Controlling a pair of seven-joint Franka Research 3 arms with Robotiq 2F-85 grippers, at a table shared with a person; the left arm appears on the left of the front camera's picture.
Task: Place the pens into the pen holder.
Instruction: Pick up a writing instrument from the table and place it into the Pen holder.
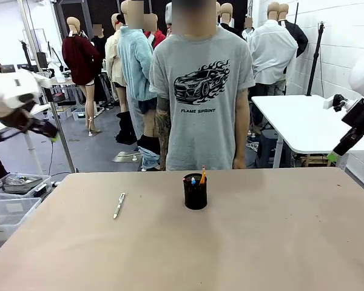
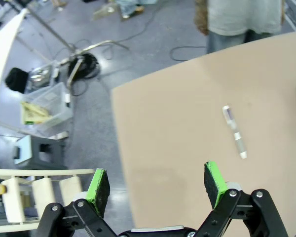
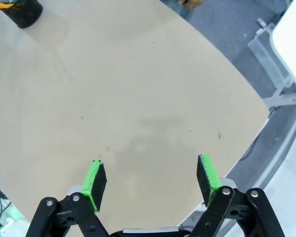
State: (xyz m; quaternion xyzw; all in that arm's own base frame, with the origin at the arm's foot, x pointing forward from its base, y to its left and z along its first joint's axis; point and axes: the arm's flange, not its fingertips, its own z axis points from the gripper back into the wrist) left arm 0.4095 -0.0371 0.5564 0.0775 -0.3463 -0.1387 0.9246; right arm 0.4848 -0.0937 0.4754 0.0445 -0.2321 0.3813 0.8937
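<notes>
The black mesh pen holder (image 1: 195, 192) stands mid-table, near the far edge, in front of a person in a grey T-shirt. The orange-yellow pencil (image 1: 202, 175) and the blue-tipped pen (image 1: 193, 180) stick up out of it. The silvery-white pen (image 1: 119, 205) lies flat on the table left of the holder; it also lies ahead of the left gripper (image 2: 158, 182) as a white pen (image 2: 235, 132). That gripper hangs open above the table's left edge. The right gripper (image 3: 151, 177) is open high over the table's right side, with the holder (image 3: 24, 11) far off.
The tan table (image 1: 230, 242) is bare apart from the pen and holder. Clear plastic bins (image 1: 12, 200) sit on the floor at the left. A white table (image 1: 303, 121) stands at the back right. The person stands close against the far edge.
</notes>
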